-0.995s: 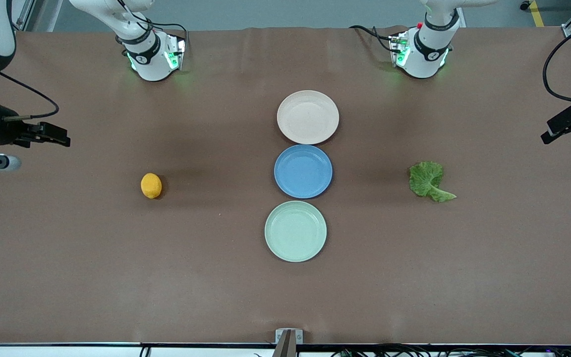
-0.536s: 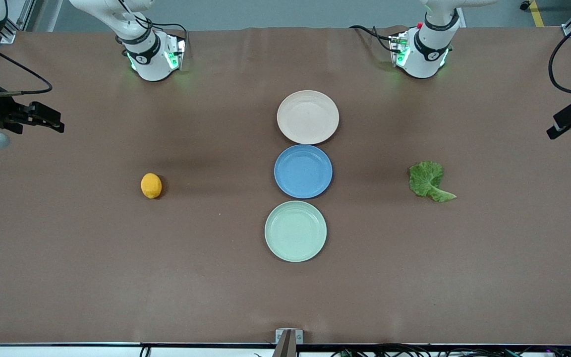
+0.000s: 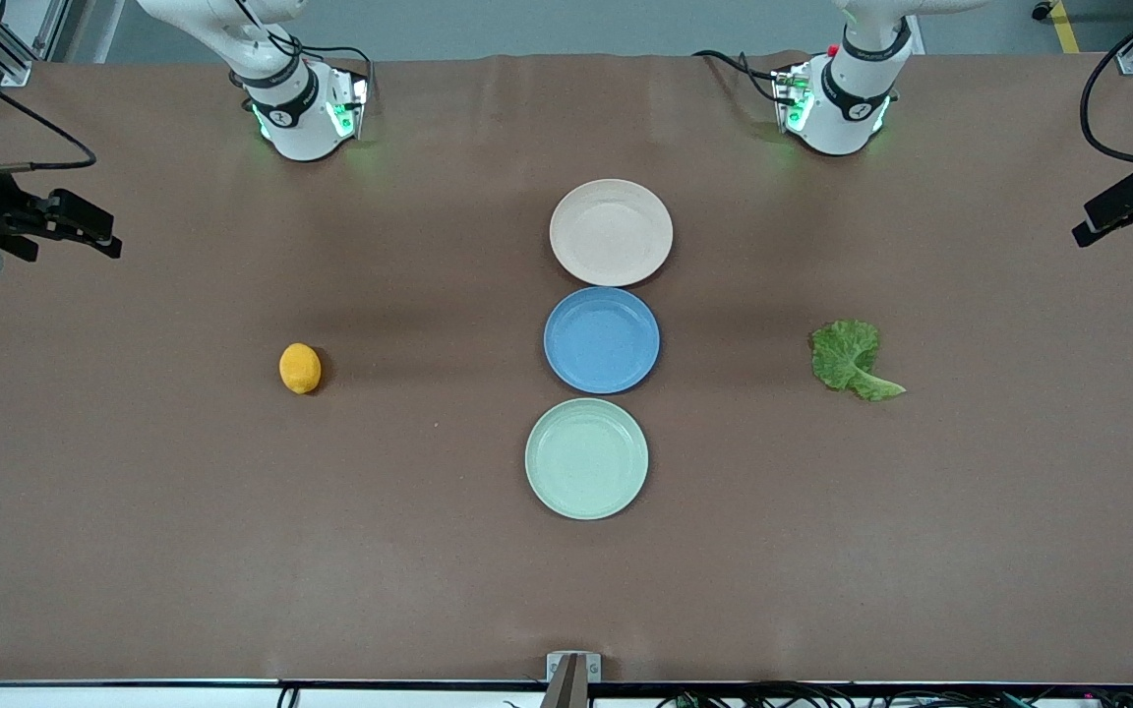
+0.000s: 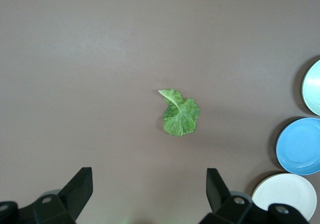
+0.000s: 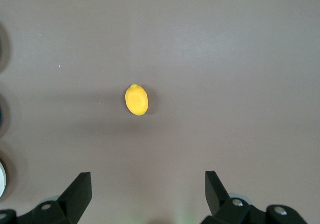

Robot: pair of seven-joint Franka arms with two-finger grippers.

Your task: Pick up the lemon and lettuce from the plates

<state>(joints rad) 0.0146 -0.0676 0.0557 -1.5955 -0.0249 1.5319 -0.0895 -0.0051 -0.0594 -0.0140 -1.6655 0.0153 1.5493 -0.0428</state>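
The lemon [image 3: 300, 368] lies on the bare brown table toward the right arm's end, off any plate; the right wrist view shows the lemon [image 5: 136, 100] well clear of my right gripper [image 5: 148, 180], which is open and empty. The lettuce [image 3: 852, 360] lies on the table toward the left arm's end; in the left wrist view the lettuce [image 4: 180, 115] is apart from my open, empty left gripper [image 4: 149, 176]. The beige plate [image 3: 611, 232] and the mint plate [image 3: 586, 458] are empty. The right gripper [image 3: 94, 231] and left gripper [image 3: 1117, 218] hover over the table's two ends.
A blue plate [image 3: 602, 339], also empty, sits between the beige and mint plates in one row at the table's middle. The two robot bases [image 3: 301, 108] stand at the edge farthest from the front camera. A small bracket [image 3: 572, 669] sits at the nearest edge.
Both grippers have risen and drawn back toward the table's ends. The lemon, the lettuce and the plates have not moved.
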